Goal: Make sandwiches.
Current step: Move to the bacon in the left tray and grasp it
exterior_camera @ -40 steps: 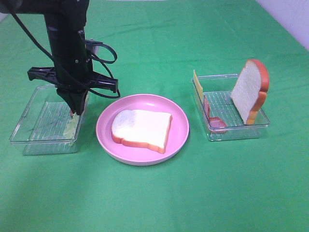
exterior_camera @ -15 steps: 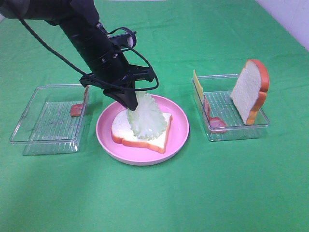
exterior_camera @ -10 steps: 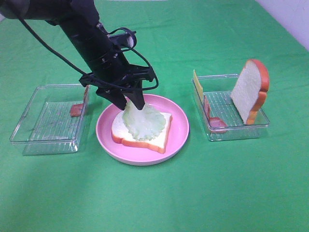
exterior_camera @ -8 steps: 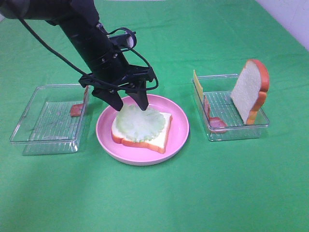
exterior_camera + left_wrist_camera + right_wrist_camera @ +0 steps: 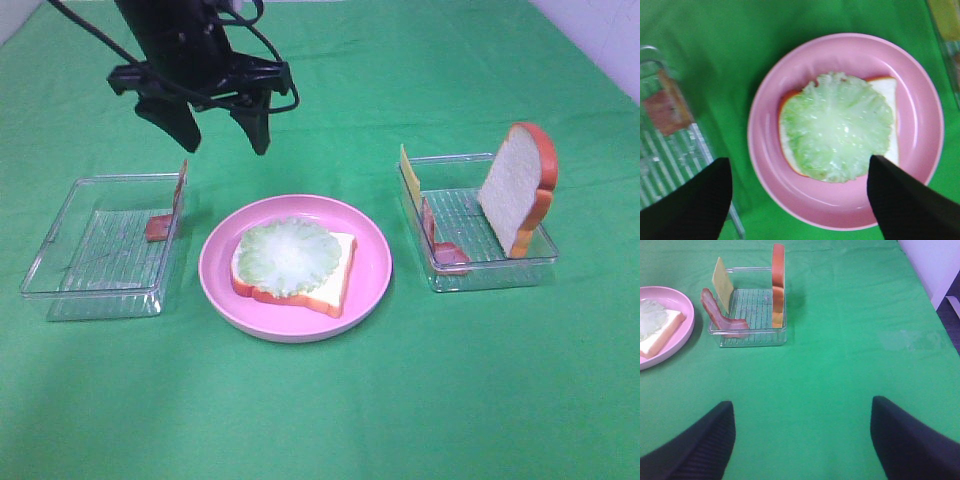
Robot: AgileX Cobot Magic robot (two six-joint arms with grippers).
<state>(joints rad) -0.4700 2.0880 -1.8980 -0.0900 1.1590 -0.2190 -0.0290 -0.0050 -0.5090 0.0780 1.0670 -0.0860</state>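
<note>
A white bread slice with orange crust (image 5: 335,275) lies on the round pink plate (image 5: 375,270), with a pale green lettuce leaf (image 5: 290,255) flat on top of it; both also show in the left wrist view (image 5: 835,132). My left gripper (image 5: 222,125) is open and empty, raised above and behind the plate. A second bread slice (image 5: 520,190) stands upright in the right tray (image 5: 490,275), with a yellow cheese slice (image 5: 409,175) and a bacon strip (image 5: 445,250). Another bacon strip (image 5: 165,215) leans in the left tray (image 5: 95,290). My right gripper (image 5: 800,440) is open over bare cloth.
Green cloth covers the table. The two clear trays flank the plate left and right. A pale wall or edge (image 5: 935,270) shows at the far right in the right wrist view.
My left gripper carried the lettuce from the left tray to the plate, laid it on the bread, opened, and rose up and away to the back left.
</note>
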